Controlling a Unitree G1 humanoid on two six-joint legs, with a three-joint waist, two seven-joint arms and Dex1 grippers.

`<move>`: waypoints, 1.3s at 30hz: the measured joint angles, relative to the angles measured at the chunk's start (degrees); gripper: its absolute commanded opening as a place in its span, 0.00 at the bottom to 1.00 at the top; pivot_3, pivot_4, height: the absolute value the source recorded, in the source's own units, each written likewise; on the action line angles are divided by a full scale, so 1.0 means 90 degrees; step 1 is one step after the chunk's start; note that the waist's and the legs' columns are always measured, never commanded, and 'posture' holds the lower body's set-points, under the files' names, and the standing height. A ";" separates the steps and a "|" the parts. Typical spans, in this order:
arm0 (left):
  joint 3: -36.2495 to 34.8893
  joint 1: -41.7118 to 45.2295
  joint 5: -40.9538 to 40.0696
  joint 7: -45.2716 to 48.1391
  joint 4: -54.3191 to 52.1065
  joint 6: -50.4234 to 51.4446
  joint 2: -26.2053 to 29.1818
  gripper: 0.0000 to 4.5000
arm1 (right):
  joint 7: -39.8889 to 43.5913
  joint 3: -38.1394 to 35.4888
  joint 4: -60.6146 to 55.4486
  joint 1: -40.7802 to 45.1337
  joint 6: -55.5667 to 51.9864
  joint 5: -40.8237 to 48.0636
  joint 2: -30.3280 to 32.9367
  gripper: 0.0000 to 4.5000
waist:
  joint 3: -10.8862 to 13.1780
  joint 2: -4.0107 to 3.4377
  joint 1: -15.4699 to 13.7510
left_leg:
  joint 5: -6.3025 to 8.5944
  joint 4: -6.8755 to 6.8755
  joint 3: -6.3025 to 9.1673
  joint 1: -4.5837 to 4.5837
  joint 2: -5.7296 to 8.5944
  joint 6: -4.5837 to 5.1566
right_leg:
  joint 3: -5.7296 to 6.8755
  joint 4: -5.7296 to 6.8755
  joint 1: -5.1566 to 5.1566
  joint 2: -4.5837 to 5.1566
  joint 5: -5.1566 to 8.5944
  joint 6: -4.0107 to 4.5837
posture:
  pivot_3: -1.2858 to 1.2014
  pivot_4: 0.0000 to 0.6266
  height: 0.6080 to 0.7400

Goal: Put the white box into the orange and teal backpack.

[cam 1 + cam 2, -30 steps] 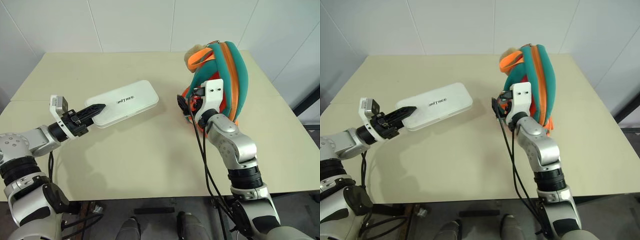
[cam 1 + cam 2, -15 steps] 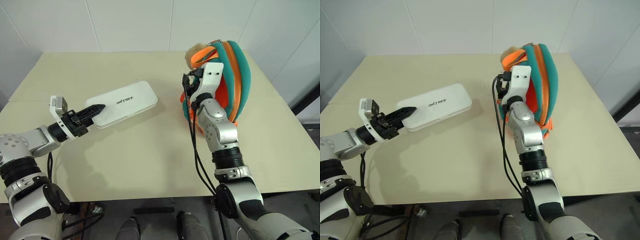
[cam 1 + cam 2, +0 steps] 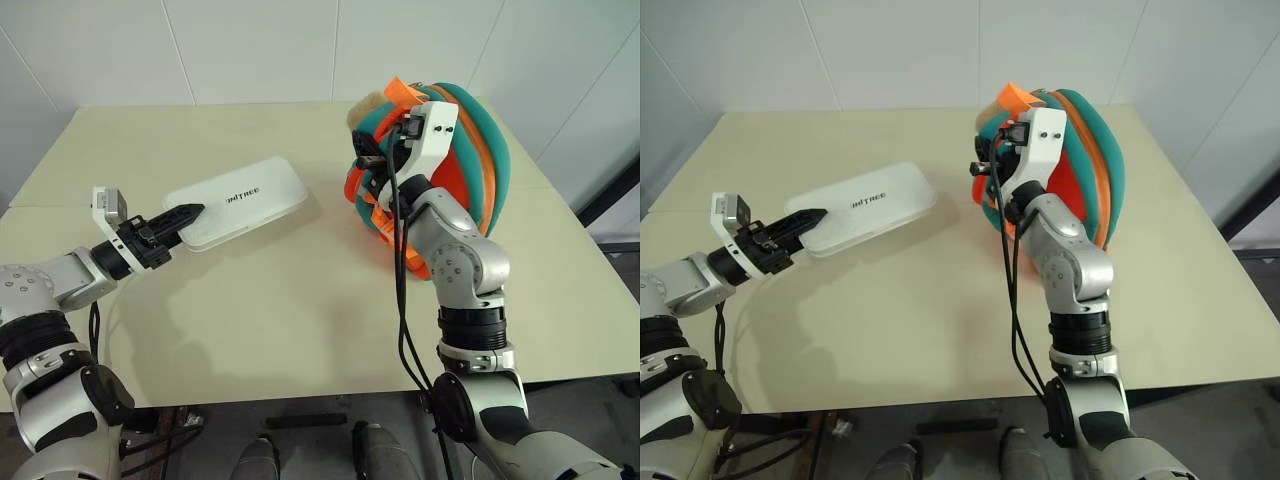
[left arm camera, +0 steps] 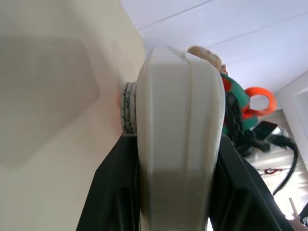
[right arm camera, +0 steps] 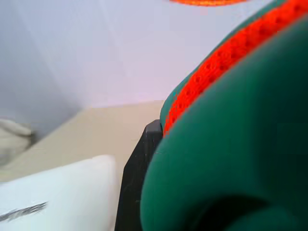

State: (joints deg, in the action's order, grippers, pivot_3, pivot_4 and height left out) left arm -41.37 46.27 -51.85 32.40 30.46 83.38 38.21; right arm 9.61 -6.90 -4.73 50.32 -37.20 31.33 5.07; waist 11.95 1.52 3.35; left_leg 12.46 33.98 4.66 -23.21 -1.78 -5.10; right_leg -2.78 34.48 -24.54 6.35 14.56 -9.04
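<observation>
The left hand [image 3: 185,213] reaches level across the table [image 3: 300,300] from the robot's left, its two black fingers clamped on the near end of the white box [image 3: 240,201], one finger lying along the top face; in the left wrist view the box's [image 4: 179,139] edge stands between the dark fingers [image 4: 113,192]; whether that end is lifted off the table cannot be told; the box lies flat-faced, lettering up, its far end angled towards the orange and teal backpack [image 3: 480,160]; the backpack stands upright on the right half of the table, apart from the box; the right arm rises with bent elbow, its white wrist tilted upward against the backpack's upper front; the right hand [image 3: 372,165] is closed on the backpack's teal and orange edge, and in the right wrist view a black finger [image 5: 137,178] presses beside the teal fabric [image 5: 231,159].
</observation>
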 measured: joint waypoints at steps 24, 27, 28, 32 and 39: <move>0.1230 0.0406 0.0634 0.1345 0.0965 -0.1558 0.0912 0.29 | 0.4724 0.0646 -0.2735 -0.1249 -0.1487 0.2898 0.3438 0.00 | 0.0003 0.0013 -0.0056 | 0.0003 0.0004 -0.0005 -0.0006 0.0000 0.0003 | 0.0003 -0.0042 0.0000 -0.0001 0.0005 0.0001 | 0.52 0.24 1.00; 0.1312 0.0283 0.0685 0.1709 0.0822 -0.1982 0.0910 0.29 | 0.5311 0.0995 -0.2591 -0.1401 -0.0863 0.2150 0.3781 0.00 | 0.0003 0.0014 -0.0047 | 0.0003 0.0007 -0.0010 -0.0005 -0.0001 0.0003 | 0.0000 -0.0043 0.0001 0.0000 0.0004 0.0000 | 0.52 0.24 1.00; 0.1320 0.0208 0.0688 0.1863 0.0718 -0.2163 0.0906 0.29 | 0.5449 0.1053 -0.2506 -0.1451 -0.0707 0.1962 0.3825 0.00 | 0.0004 0.0016 -0.0047 | 0.0003 0.0007 -0.0010 -0.0007 -0.0001 0.0002 | 0.0000 -0.0043 0.0000 0.0000 0.0004 0.0000 | 0.52 0.24 1.00; 0.1283 -0.0250 0.0667 0.2929 0.0177 -0.3269 0.0853 0.29 | 0.5678 0.1211 -0.2288 -0.1488 -0.0288 0.1497 0.3842 0.00 | 0.0004 0.0016 -0.0052 | 0.0003 0.0007 -0.0013 -0.0007 -0.0001 0.0001 | -0.0001 -0.0045 -0.0001 0.0001 0.0004 0.0001 | 0.52 0.24 1.00; 0.0957 -0.0452 0.0463 0.4155 -0.0008 -0.4106 0.0910 0.29 | 0.5717 0.1224 -0.2184 -0.1574 -0.0159 0.1263 0.3841 0.00 | 0.0004 0.0017 -0.0123 | 0.0004 0.0015 -0.0014 -0.0006 -0.0001 0.0003 | -0.0001 -0.0042 0.0001 0.0001 0.0004 0.0001 | 0.52 0.24 1.00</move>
State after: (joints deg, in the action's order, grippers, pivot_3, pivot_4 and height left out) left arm -32.76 42.20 -47.69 69.79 30.39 46.43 46.40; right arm 61.06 4.11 -24.39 36.15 -38.63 42.69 39.65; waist 11.98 1.67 2.24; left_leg 12.50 34.11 4.54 -23.27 -1.79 -5.08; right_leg -2.79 34.10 -24.53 6.36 14.60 -9.02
